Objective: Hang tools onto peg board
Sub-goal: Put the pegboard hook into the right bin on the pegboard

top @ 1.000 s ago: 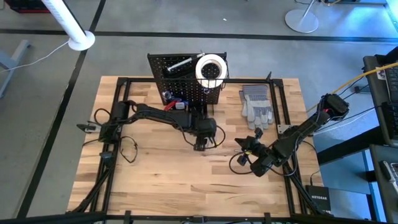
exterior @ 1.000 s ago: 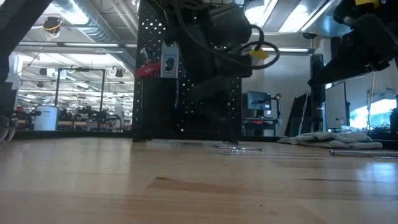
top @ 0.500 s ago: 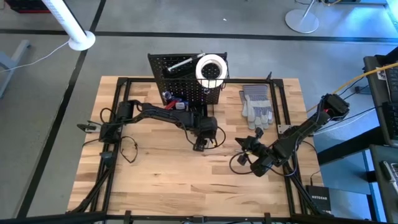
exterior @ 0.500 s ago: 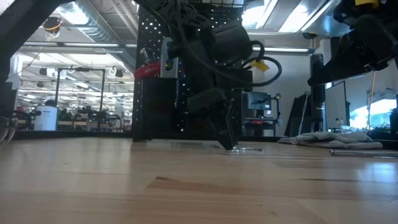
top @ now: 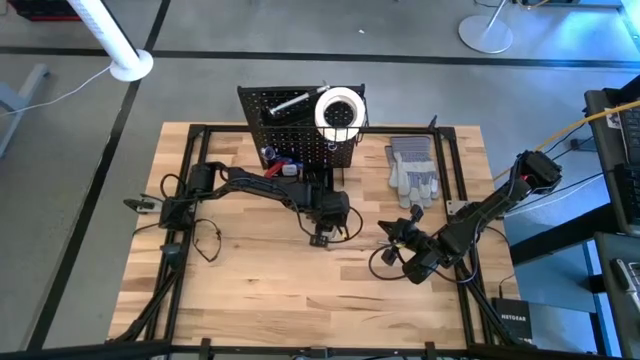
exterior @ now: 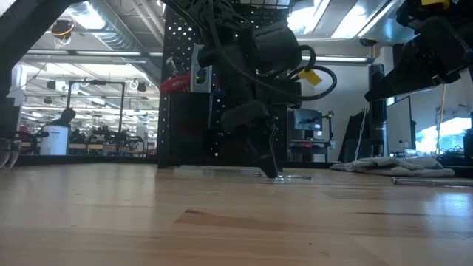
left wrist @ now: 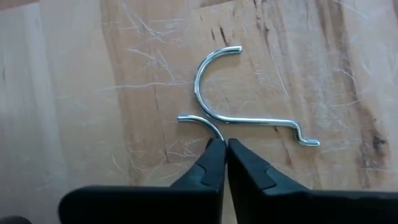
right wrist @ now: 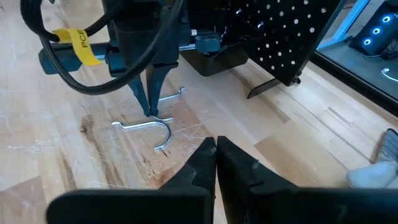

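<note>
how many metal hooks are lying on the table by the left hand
2. One hook lies flat on the wood just ahead of the left hand. A second one of about the same size has its curved end pinched between that hand's shut fingertips, touching the first. More could be hidden under the arm.

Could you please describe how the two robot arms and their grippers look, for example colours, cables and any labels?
Both arms are black and jointed, with black cables looped along them. The left gripper has two slim, tapering black fingers; a thick black cable beside it carries a yellow tag with dark letters. The right gripper also ends in two pointed, matte black fingers.
</note>
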You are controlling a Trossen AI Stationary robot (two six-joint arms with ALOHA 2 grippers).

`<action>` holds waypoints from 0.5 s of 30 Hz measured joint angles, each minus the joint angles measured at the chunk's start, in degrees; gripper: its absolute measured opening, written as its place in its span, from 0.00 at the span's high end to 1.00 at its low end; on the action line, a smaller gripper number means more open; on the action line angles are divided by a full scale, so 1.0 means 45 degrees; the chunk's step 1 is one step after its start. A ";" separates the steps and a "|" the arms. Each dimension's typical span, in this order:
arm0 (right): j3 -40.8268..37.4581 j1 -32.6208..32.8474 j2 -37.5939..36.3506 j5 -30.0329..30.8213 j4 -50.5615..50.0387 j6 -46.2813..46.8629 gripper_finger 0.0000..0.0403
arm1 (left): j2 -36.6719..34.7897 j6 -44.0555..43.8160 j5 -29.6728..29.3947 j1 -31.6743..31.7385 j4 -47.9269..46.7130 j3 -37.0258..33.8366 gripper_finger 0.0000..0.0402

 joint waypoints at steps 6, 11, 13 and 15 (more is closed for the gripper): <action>0.0000 0.0000 0.0000 -0.0005 0.0022 0.0000 0.96 | 0.0000 -0.0220 -0.0069 0.0005 0.0095 -0.0015 0.93; 0.0000 0.0000 0.0000 -0.0010 0.0130 0.0000 0.96 | 0.0063 -0.0336 -0.0083 0.0010 0.0254 -0.0015 0.93; 0.0000 0.0000 0.0000 -0.0010 0.0154 -0.0003 0.96 | 0.0081 -0.0334 -0.0105 -0.0013 0.0223 -0.0029 0.96; 0.0000 0.0000 0.0000 -0.0011 0.0158 -0.0005 0.96 | 0.0199 -0.0334 -0.0216 -0.0113 0.0272 -0.0015 0.99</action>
